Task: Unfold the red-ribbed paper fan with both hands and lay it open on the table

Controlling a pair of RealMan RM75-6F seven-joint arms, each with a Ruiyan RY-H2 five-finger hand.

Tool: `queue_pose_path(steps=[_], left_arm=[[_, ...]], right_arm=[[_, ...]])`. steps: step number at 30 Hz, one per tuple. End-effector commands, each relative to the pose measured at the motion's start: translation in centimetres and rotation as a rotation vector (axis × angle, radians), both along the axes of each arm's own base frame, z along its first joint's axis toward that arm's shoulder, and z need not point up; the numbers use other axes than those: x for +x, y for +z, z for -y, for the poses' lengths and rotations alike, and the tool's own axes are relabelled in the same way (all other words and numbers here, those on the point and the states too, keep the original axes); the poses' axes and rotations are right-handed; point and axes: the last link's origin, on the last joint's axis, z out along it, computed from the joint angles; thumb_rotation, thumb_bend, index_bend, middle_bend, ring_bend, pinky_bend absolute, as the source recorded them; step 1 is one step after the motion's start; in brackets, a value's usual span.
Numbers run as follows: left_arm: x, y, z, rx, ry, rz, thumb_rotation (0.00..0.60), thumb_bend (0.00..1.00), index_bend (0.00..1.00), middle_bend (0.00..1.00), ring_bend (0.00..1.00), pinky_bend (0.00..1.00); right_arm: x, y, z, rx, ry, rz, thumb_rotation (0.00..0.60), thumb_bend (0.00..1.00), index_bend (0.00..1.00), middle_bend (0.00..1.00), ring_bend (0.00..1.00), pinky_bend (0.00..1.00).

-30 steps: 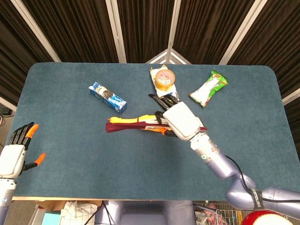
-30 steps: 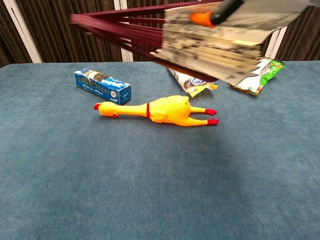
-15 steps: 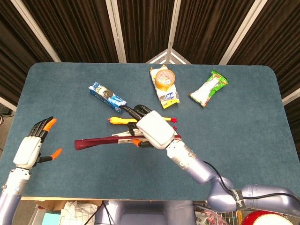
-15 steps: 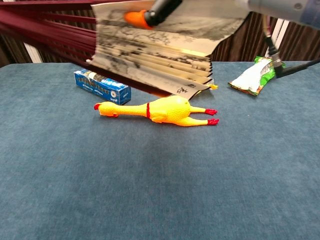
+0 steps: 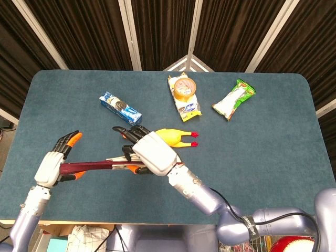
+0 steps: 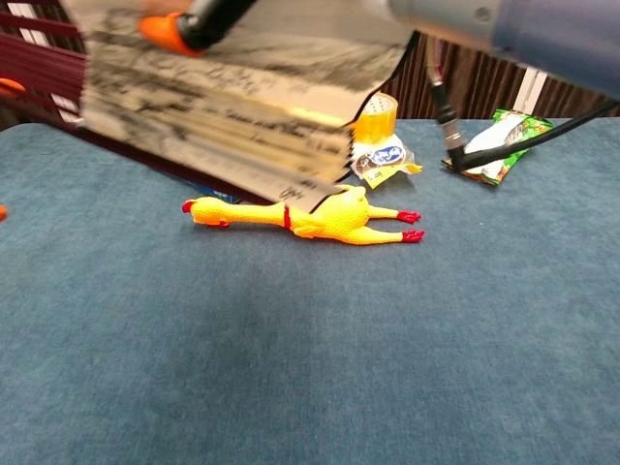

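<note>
My right hand (image 5: 150, 154) holds the red-ribbed paper fan (image 5: 94, 167) above the table, front left of centre. Its dark red ribs point left and the fan is still mostly folded. In the chest view the printed paper pleats (image 6: 223, 92) fill the upper left, with an orange-tipped finger (image 6: 160, 27) of my right hand on top. My left hand (image 5: 51, 165) is at the rib ends. Its fingers are spread above the ribs and its thumb lies below them, not closed on them.
A yellow rubber chicken (image 5: 176, 138) (image 6: 310, 213) lies just behind the fan. Further back lie a blue box (image 5: 121, 108), a tape roll on a packet (image 5: 184, 90) (image 6: 380, 121) and a green snack bag (image 5: 233, 98) (image 6: 499, 140).
My right hand has carried the fan left and toward the front edge. My left hand has moved right until the rib ends reach it.
</note>
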Motion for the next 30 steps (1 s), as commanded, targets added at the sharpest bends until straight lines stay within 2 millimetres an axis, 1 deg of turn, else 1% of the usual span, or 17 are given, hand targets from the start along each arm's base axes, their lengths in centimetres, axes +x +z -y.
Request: queue_pose_path(steps=[1,10,13,16,23,27,30], left_arm=[[0.7,-0.7,-0.1,-0.010,-0.016,0.018,0.600,0.34,0.02,0.00,0.00,0.00],[1.8,-2.9,0.1,-0.075,-0.052,0.083,0.600,0.34,0.05,0.00,0.00,0.00],[2.1,-3.6,0.1,-0.097,-0.056,0.121,0.600,0.34,0.08,0.00,0.00,0.00],[2.8,-4.4,0.0,-0.113,-0.067,0.196,0.600,0.34,0.11,0.00,0.00,0.00],[4.3,-5.9,0.0,-0.164,-0.089,0.335,0.600,0.34,0.19,0.00,0.00,0.01],[5.3,-6.2,0.0,-0.172,-0.111,0.410,0.600,0.34,0.23,0.00,0.00,0.01],[5.5,-6.6,0.2,-0.200,-0.119,0.438,0.600,0.35,0.25,0.00,0.00,0.01]], right_arm=[[1.4,-0.5,-0.8,0.009,0.019,0.017,0.600,0.46,0.72,0.14,0.28,0.21],[3.4,-0.5,-2.4,0.028,0.035,0.079,0.600,0.46,0.73,0.15,0.28,0.21],[3.8,-0.5,-2.8,0.030,0.042,0.083,0.600,0.46,0.73,0.15,0.28,0.21],[4.2,-0.5,-3.4,0.042,0.052,0.089,0.600,0.46,0.73,0.15,0.28,0.21],[4.4,-0.8,-4.1,0.060,0.059,0.092,0.600,0.46,0.73,0.15,0.28,0.21],[4.2,-0.9,-4.1,0.060,0.054,0.084,0.600,0.46,0.74,0.15,0.28,0.21],[3.9,-0.9,-4.0,0.056,0.049,0.082,0.600,0.46,0.74,0.15,0.28,0.21]])
